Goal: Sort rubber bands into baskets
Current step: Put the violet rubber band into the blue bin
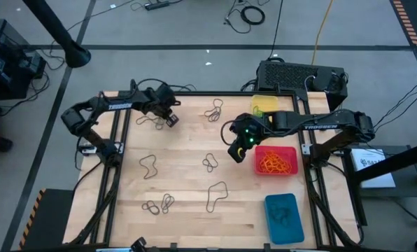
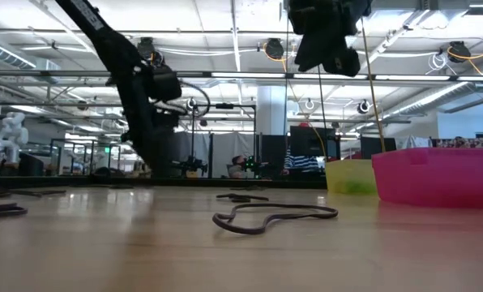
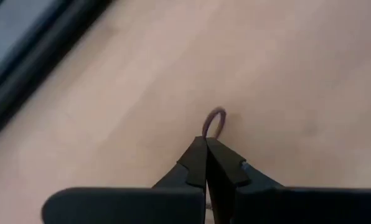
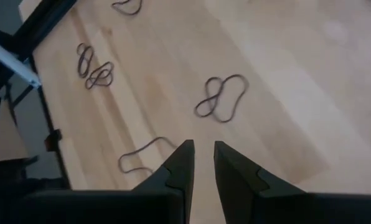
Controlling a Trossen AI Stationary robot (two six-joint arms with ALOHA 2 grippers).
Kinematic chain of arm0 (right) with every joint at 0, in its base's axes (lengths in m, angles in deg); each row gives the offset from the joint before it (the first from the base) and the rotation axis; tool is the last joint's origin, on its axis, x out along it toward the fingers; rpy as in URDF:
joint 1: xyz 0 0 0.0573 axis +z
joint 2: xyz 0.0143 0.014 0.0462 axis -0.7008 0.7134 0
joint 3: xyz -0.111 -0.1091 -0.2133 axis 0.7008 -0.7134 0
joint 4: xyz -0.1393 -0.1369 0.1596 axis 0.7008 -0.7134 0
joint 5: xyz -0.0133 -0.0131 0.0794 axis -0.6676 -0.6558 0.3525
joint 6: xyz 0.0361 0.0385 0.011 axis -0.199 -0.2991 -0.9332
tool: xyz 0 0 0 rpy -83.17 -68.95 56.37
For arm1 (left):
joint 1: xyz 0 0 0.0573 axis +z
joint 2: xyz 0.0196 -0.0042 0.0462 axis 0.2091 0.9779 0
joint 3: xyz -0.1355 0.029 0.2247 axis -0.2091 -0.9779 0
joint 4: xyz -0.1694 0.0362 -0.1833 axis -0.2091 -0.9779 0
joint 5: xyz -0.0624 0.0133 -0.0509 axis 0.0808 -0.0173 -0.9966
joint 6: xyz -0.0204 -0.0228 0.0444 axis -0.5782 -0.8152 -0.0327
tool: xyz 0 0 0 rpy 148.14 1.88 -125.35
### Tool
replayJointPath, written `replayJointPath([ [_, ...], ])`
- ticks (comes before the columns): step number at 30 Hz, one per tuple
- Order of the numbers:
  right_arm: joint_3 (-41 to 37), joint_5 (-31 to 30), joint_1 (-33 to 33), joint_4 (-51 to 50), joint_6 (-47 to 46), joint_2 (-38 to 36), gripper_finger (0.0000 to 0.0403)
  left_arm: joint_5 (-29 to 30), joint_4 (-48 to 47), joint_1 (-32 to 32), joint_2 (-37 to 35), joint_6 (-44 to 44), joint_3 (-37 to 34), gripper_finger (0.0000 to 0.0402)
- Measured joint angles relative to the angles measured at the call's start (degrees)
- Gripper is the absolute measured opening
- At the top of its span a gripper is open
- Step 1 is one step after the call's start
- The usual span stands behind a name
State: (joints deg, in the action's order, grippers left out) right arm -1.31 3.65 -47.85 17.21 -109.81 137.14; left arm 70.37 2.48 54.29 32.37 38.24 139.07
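1. High view: the wooden worktop carries dark rubber bands, thin floppy loops scattered from the upper centre to the lower left of the frame. Three baskets line the right side: a yellow basket at the top, a red basket heaped with orange bands in the middle, and a blue basket at the lower right with a few greenish loops inside. The left gripper sits low over a tangle of dark bands at upper left. The right gripper hangs just left of the red basket. White lettering on the right arm reads "TROSSEN"; similar lettering on the left arm reads the same.

2. Low view: a dark band lies flat at centre frame. The red basket stands at the right edge with the yellow basket just behind it.

3. Left wrist view: the left gripper's fingers are pressed together, and a small curved piece of dark band pokes out at their tips, apparently pinched, though the contact is hard to see.

4. Right wrist view: the right gripper's fingers stand slightly apart with nothing between them, above the worktop; a pretzel-shaped dark loop lies ahead and more loops show at upper left.
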Motion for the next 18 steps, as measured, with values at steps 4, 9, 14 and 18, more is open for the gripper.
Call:
replayJointPath([
  [4, 0.0, -0.16, 2.44, 1.41, -1.97, 0.0, 0.0056, -4.41, -0.62, -2.01, -4.53, -1.84, 0.08, 0.0002],
  [9, 0.0, -3.87, 4.97, 7.87, -1.62, 0.0, 0.0056, -18.27, -0.74, -5.87, -10.02, -6.4, 0.13, 0.0002],
  [14, 0.0, -10.81, 6.35, 14.88, 3.48, 0.0, 0.0056, -31.15, 0.63, -11.42, -14.98, -10.73, 0.15, 0.0001],
  [18, 0.0, -14.84, 6.49, 21.18, 5.28, 0.25, 0.0056, -32.35, 2.51, -17.12, -18.24, -15.26, 0.15, 0.0001],
])
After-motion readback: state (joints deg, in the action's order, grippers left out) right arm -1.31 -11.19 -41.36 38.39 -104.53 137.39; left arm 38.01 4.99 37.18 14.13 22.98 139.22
